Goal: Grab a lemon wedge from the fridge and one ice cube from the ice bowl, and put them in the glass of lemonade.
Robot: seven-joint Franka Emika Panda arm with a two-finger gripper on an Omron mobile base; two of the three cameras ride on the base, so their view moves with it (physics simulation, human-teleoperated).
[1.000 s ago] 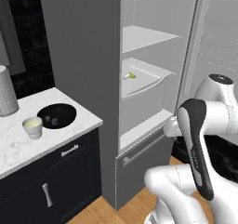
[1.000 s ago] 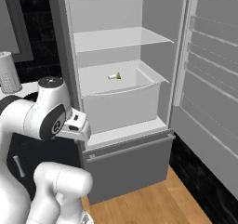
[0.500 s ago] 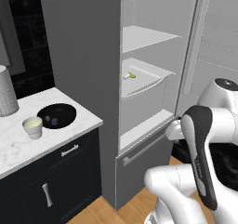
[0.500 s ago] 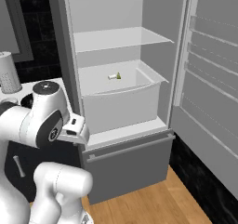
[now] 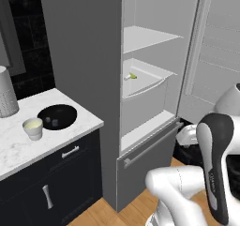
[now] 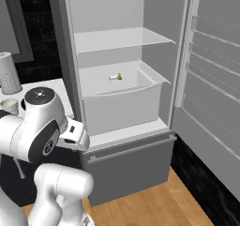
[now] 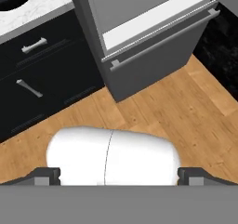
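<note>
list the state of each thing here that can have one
tall matte grey fridge: door open
tiny pale lemon wedge: lying on the shelf over the fridge's white bin
small whitish glass of lemonade: upright on counter
wide black ice bowl: upright beside it
two-finger gripper: open, empty

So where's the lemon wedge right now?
The lemon wedge lies inside the open fridge, on the shelf over the white bin under the upper shelf, toward the back. In the left base view it sits over the bin's left end.
</note>
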